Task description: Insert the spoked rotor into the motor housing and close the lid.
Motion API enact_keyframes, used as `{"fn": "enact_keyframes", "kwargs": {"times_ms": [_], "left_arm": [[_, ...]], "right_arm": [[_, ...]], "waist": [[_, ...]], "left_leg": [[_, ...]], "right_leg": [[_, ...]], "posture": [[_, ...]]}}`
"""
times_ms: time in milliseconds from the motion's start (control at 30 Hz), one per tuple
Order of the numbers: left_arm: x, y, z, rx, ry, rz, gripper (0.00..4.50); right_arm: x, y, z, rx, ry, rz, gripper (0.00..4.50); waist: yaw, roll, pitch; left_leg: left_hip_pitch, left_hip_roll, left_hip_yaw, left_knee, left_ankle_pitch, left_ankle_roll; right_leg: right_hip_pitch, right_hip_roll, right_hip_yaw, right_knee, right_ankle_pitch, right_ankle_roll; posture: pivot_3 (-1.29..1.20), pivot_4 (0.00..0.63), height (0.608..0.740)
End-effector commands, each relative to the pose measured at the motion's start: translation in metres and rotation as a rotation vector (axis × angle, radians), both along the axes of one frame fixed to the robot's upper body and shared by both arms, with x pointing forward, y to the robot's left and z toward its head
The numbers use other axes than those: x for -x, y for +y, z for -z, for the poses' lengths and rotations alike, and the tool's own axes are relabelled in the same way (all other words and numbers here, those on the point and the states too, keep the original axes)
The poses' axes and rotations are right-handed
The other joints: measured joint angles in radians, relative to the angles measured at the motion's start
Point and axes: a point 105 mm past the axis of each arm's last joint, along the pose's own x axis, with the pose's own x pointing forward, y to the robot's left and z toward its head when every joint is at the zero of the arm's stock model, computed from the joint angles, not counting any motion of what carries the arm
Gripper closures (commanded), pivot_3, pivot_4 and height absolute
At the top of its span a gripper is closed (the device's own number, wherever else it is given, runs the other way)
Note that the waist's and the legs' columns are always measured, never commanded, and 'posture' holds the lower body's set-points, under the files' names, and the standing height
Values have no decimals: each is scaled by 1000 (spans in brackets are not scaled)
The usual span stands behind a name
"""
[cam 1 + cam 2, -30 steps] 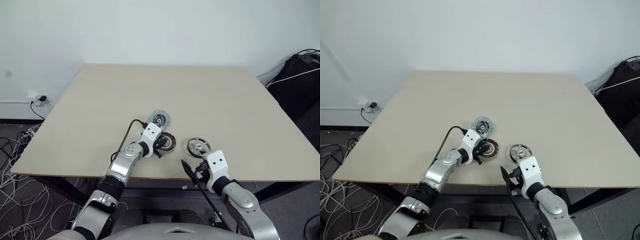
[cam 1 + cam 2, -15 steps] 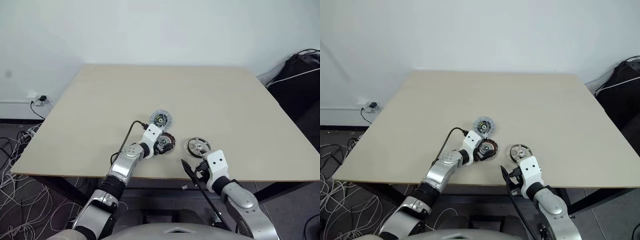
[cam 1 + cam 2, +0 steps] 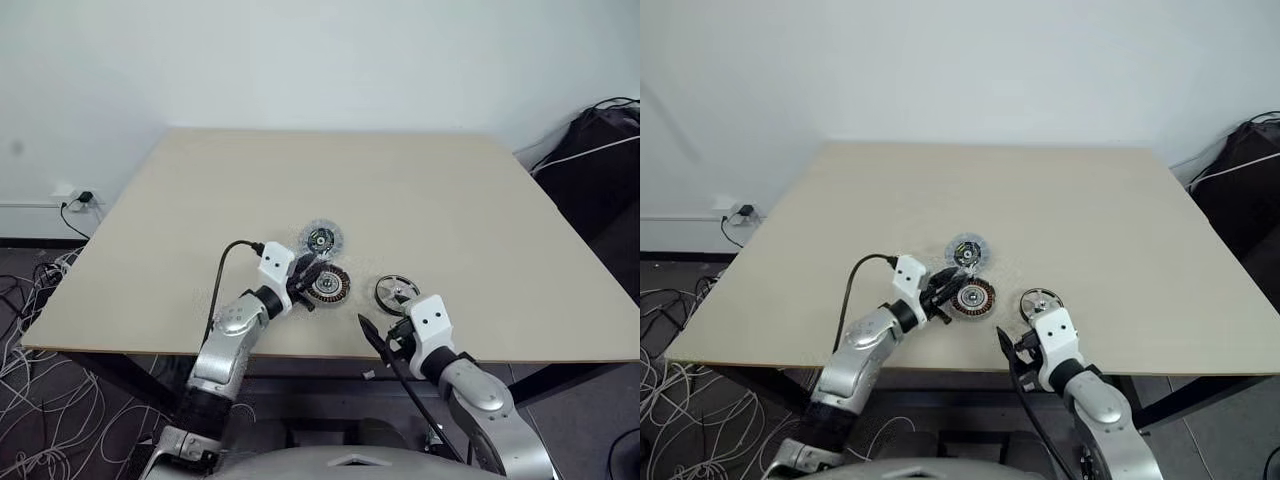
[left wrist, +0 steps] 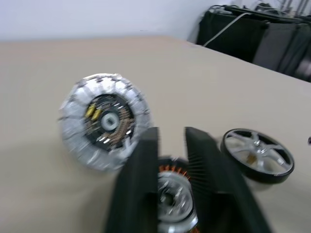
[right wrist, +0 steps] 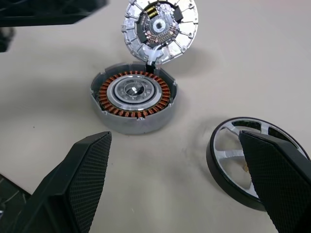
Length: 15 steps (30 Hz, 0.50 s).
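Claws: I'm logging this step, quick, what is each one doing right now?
Left claw: shut, holding nothing, beside the disc with copper windings.
Right claw: open, empty, the spoked rotor lying at one finger.

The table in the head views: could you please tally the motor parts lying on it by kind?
spoked rotor: 1
motor lid, pale silvery disc: 1
copper-wound disc: 1
Total: 3
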Motion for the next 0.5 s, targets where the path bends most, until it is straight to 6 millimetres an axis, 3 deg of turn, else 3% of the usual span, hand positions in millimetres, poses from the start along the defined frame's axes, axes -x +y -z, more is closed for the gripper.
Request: {"fn": "enact_keyframes", "kwargs": {"times_ms": [33, 267, 500], "left_arm": [[0, 25, -14, 38, -61, -109, 4494], [22, 62, -1, -39, -158, -271, 4494], [48, 67, 14, -13, -112, -297, 4494]], "right_arm": [[-11, -4, 1, 58, -11, 31, 0], [-27, 17, 1, 58, 11, -12, 0], [-46, 39, -5, 79, -3, -82, 0]], "waist": [[0, 0, 0], [1, 1, 0], [0, 1, 0]], "left_leg": [[0, 0, 0, 0, 0, 0], [0, 0, 0, 0, 0, 0], [0, -1, 0, 0, -1, 0]], "right_leg": [[0, 0, 0, 0, 0, 0], [0, 0, 0, 0, 0, 0], [0, -1, 0, 0, 0, 0]], "posture": [[0, 0, 740], [0, 0, 740], [0, 0, 740]]}}
